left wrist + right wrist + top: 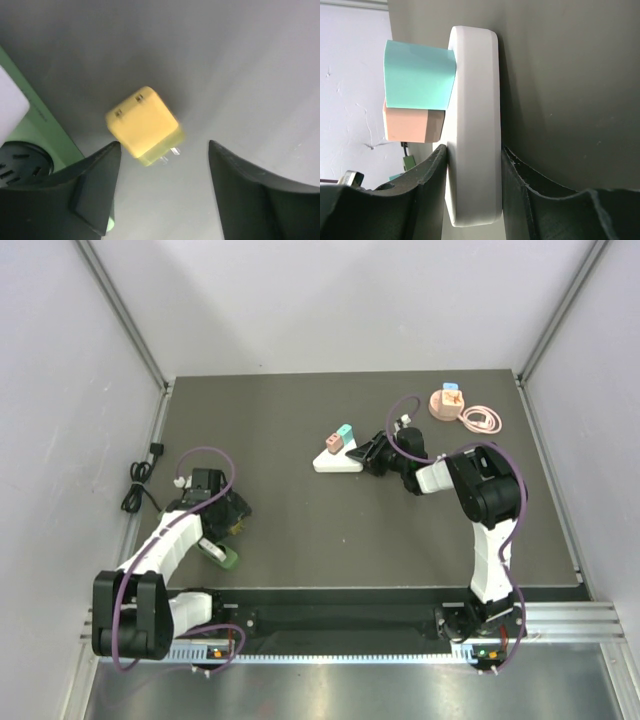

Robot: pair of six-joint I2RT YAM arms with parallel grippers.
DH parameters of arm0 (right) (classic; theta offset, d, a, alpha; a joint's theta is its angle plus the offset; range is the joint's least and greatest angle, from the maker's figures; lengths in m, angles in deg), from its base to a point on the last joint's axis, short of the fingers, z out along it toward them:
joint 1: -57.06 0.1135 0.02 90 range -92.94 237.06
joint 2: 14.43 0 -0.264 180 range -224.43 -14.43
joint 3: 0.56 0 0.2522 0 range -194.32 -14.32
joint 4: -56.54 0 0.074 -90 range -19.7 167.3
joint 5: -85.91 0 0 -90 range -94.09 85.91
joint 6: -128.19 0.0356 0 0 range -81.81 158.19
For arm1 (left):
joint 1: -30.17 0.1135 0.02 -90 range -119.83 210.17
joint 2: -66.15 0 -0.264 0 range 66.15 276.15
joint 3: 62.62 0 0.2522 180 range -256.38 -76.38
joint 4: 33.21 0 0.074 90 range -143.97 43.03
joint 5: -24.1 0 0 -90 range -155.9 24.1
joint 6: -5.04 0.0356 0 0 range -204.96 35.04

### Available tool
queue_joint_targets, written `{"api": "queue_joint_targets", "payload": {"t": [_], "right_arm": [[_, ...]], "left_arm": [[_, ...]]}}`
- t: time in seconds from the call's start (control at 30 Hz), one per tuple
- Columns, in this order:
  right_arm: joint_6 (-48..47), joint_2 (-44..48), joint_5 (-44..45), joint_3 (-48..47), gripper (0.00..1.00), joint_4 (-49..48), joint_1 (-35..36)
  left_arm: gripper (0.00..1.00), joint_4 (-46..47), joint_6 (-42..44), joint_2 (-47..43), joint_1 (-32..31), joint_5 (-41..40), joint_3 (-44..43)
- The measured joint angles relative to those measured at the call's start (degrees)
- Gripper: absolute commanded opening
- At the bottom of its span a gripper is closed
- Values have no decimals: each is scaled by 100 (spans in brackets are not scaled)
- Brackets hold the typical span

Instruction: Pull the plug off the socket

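One yellow cube plug (142, 125) is out, lying just beside its green socket block (45, 130).
My left gripper (164, 152) is released, the plug loose between its fingers; my right gripper (474, 150) clamps the white socket base (475, 75), where a teal plug (417, 75) and a pink plug (412, 125) sit unpulled.

My top camera looks steeply down from high behind the near edge over the whole desk (300, 540). The wrist cameras sit close behind the left end effector (164, 145) and right end effector (473, 149). The white socket base (475, 100) at the right one's fingertips also shows from above.
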Motion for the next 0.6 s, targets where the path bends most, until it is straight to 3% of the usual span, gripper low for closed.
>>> {"api": "queue_joint_targets", "payload": {"t": [0.3,0.6], "right_arm": [[0,-28,-28,0,0,-42,0],[7,-66,-83,0,0,-107,0]], "left_arm": [[89,-306,197,-229,0,35,-619],[86,227,743,-398,-197,1003,-1213]]}}
